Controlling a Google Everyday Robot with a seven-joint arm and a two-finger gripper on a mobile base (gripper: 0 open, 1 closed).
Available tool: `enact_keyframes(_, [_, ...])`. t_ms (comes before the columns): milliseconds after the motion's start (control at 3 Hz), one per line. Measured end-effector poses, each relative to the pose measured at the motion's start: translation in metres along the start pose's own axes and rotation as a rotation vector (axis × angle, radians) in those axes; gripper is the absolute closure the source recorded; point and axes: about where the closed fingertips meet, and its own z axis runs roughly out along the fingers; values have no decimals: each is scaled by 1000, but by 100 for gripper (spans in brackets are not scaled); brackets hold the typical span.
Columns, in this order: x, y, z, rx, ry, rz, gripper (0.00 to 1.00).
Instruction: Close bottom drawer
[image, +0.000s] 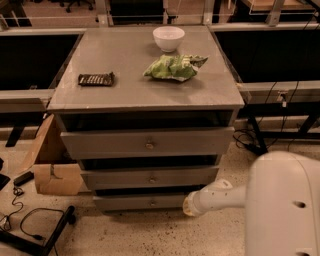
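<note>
The bottom drawer (140, 202) is the lowest and slimmest grey front of the cabinet, with a small brass knob (152, 203). It stands slightly out, with a dark gap above it. My gripper (191, 204) is low at the right end of this drawer's front, at the end of the white arm (225, 195) that reaches in from the right. It is right against or very near the front; I cannot tell if it touches. The middle drawer (150, 177) and the top drawer (147, 144) also stand out a little.
On the cabinet top (125, 95) lie a white bowl (168, 38), a green chip bag (174, 67) and a dark snack bar (96, 79). A cardboard box (52, 165) stands at the left. Cables (30, 222) and a black stand leg (52, 235) lie on the floor.
</note>
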Motion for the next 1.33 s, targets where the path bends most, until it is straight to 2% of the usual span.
enact_keyframes(333, [-4,-19,-31,17,56,-64,100])
enact_keyframes(667, [-4,-19,-31,17,57,-64,100])
enact_keyframes(1000, [13,-19,-71,35,105,-31,100])
enact_keyframes(1333, [37,-15,-144,38,221,4,100])
